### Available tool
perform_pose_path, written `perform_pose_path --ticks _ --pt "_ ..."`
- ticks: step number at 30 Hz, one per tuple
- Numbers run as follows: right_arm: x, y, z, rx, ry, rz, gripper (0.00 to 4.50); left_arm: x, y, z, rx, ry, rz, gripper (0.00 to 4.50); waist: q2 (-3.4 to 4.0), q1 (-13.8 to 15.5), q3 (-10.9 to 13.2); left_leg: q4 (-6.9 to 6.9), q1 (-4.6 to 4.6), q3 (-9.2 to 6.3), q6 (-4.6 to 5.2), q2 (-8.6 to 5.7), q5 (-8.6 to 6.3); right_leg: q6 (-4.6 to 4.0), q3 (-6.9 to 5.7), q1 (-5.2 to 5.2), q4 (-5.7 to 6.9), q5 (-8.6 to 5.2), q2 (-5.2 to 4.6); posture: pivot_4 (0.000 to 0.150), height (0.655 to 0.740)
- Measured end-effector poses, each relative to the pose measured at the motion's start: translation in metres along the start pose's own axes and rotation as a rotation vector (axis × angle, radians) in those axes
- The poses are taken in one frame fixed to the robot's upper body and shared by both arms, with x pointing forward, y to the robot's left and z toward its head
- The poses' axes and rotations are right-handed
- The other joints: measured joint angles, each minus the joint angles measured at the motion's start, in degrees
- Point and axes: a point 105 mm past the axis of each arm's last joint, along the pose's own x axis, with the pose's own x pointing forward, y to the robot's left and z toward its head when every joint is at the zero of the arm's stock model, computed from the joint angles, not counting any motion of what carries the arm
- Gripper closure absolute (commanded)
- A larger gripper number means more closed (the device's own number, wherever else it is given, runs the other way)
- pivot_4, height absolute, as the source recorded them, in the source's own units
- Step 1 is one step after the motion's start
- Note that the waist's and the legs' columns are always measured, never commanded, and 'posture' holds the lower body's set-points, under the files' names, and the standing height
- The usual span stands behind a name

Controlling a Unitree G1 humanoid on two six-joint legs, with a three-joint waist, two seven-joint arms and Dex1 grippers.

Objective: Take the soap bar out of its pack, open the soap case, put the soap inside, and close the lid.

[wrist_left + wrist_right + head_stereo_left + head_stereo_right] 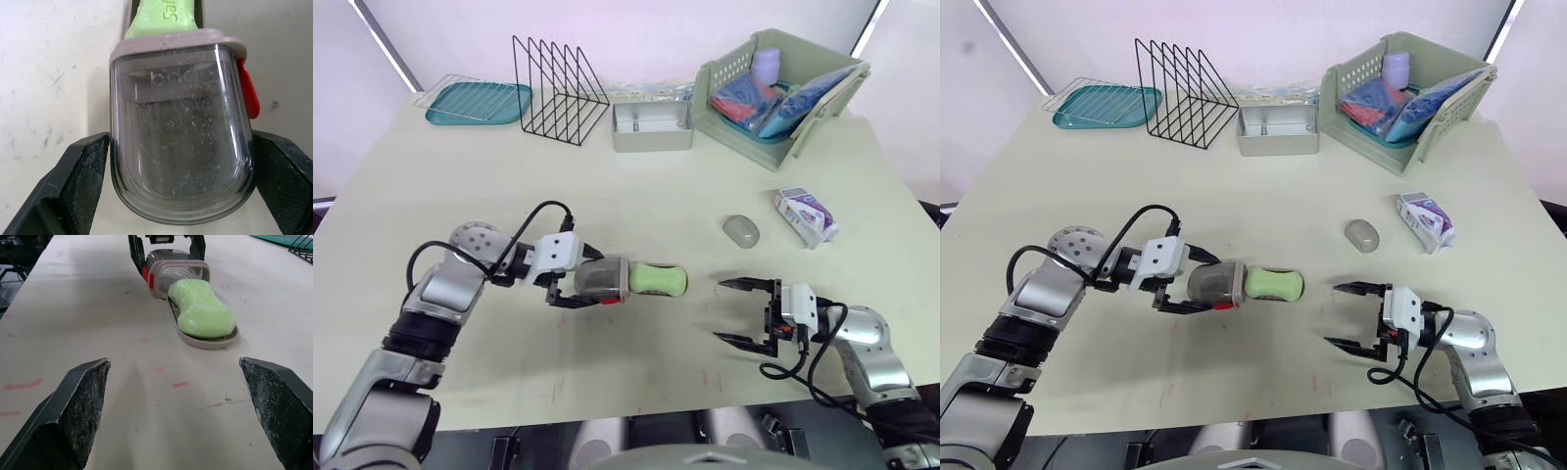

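1. Nearest, on the right, my right gripper [719, 309] is spread wide and holds nothing. It sits low over the table [607, 196] and points left toward the soap, with bare tabletop between them.
2. A little farther and to the left, my left gripper [592, 282] is clamped across the closed, rounded end of the soap case [602, 280]. One finger presses each side of its clear shell. The red catch [248, 93] sits beside one finger.
3. The green soap bar [658, 279] lies on the case's sliding tray [210, 340]. One end is tucked at the shell's mouth and the rest sticks out to the right, so I judge the soap placed but the case not yet closed.
4. What could go wrong from here:
   - If I push the tray in and the soap rides high, it may catch on the shell's rim and jam or skid off the tray.
   - I hold only the smooth, curved end, so a push from the right could twist the case in my fingers or slide it out of them.
   - My wide right fingers could straddle the tray and scrape the table instead of pressing squarely on its end.
5. Farther right, well apart from the case, a small grey oval piece [740, 231] lies on the table. I cannot tell what it is. The torn soap pack [806, 215] lies just beyond it to the right.
6. Along the far edge, from left to right, stand a teal tray [475, 103], a wire rack [558, 78], a metal tin [651, 127] and a green basket [744, 137] of packets. All are clear of the work.
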Motion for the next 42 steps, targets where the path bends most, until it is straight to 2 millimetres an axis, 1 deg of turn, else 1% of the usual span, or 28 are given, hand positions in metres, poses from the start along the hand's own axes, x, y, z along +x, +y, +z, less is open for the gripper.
perform_pose_path --ticks 9,13,14,15,16,23,26,29,31,33,35,39,42 --pt "-0.002 0.0 0.0 0.007 0.003 -0.003 0.07 0.001 0.001 -0.007 0.0 0.009 0.01 0.0 0.0 0.05 0.0 0.01 0.0 0.0 0.0 0.0 0.0 0.0 0.0 0.0 0.01 0.0 0.0 0.15 0.74" --pt "-0.004 0.002 -0.004 0.027 0.009 -0.007 0.07 0.002 0.003 -0.007 -0.002 0.003 0.014 0.0 0.0 0.1 0.0 0.02 0.0 0.0 0.0 -0.01 0.0 0.0 0.0 0.0 0.01 0.0 0.0 0.15 0.74" --pt "-0.004 0.002 -0.005 0.032 0.011 -0.008 0.0 0.001 0.003 -0.006 0.001 0.002 0.015 0.41 0.0 0.09 0.0 0.02 0.0 0.0 0.0 -0.01 0.0 0.0 0.0 0.0 0.01 0.0 0.0 0.15 0.74" --pt "-0.004 0.003 -0.005 0.035 0.012 -0.008 0.0 0.001 0.004 -0.006 0.003 0.002 0.014 0.58 0.0 0.08 0.0 0.02 0.0 0.0 0.0 -0.01 0.0 0.0 0.01 0.0 0.01 0.0 0.0 0.15 0.74" --pt "-0.005 0.003 -0.006 0.036 0.013 -0.009 0.0 0.001 0.004 -0.006 0.004 0.001 0.014 0.87 0.0 0.06 0.0 0.02 0.0 0.0 0.0 -0.01 0.0 0.0 0.01 0.0 0.02 0.0 0.0 0.15 0.74" --pt "-0.006 0.003 -0.006 0.031 0.013 -0.012 0.0 0.002 0.004 -0.005 0.007 -0.002 0.014 0.87 0.0 0.07 0.0 0.03 0.0 0.0 0.0 -0.01 0.0 0.0 0.0 0.0 0.02 0.0 0.0 0.15 0.74" --pt "-0.002 -0.004 0.001 0.012 0.0 -0.007 0.0 0.001 0.004 -0.005 0.006 -0.002 0.015 0.87 0.0 0.01 0.0 0.04 0.0 0.0 0.0 -0.01 0.0 0.0 0.01 0.0 0.04 0.0 0.0 0.15 0.74" --pt "0.007 -0.021 0.019 -0.013 0.002 0.01 0.0 0.001 0.004 -0.005 0.008 -0.002 0.016 0.87 0.0 -0.22 0.0 0.05 0.01 0.01 0.0 0.01 0.0 0.0 0.02 -0.02 0.08 0.0 0.01 0.15 0.74" --pt "0.021 -0.036 0.035 -0.018 0.012 0.031 0.0 0.001 0.004 -0.004 0.01 -0.006 0.017 0.87 0.0 -0.25 0.0 0.05 0.01 -0.02 -0.01 0.01 0.0 0.0 0.01 -0.03 0.1 0.0 0.03 0.15 0.74" --pt "0.038 -0.042 0.049 -0.025 0.03 0.069 0.0 0.001 0.004 -0.003 0.012 -0.012 0.017 0.87 0.0 -0.12 0.0 0.05 0.0 -0.07 -0.01 0.01 0.01 -0.01 -0.03 -0.03 0.09 -0.01 0.03 0.15 0.74" --pt "0.05 -0.041 0.051 -0.013 0.069 0.103 0.0 0.001 0.004 -0.003 0.009 -0.013 0.017 0.87 0.0 0.24 0.0 0.07 -0.09 -0.15 -0.01 -0.04 0.01 -0.01 -0.11 -0.02 0.04 -0.01 0.0 0.15 0.74" --pt "0.075 -0.035 0.044 0.032 0.169 0.162 0.0 0.002 0.003 -0.002 0.006 -0.019 0.017 0.87 0.0 0.21 0.0 0.15 -0.14 -0.14 0.0 -0.11 0.01 0.0 -0.09 -0.02 0.04 0.0 -0.05 0.15 0.74" --pt "0.083 -0.036 0.041 0.036 0.248 0.175 0.0 0.003 0.004 0.001 0.012 -0.026 0.018 0.87 0.0 0.11 0.0 0.15 -0.14 -0.18 0.0 -0.1 0.01 -0.01 -0.13 -0.03 0.06 0.0 -0.04 0.15 0.74"
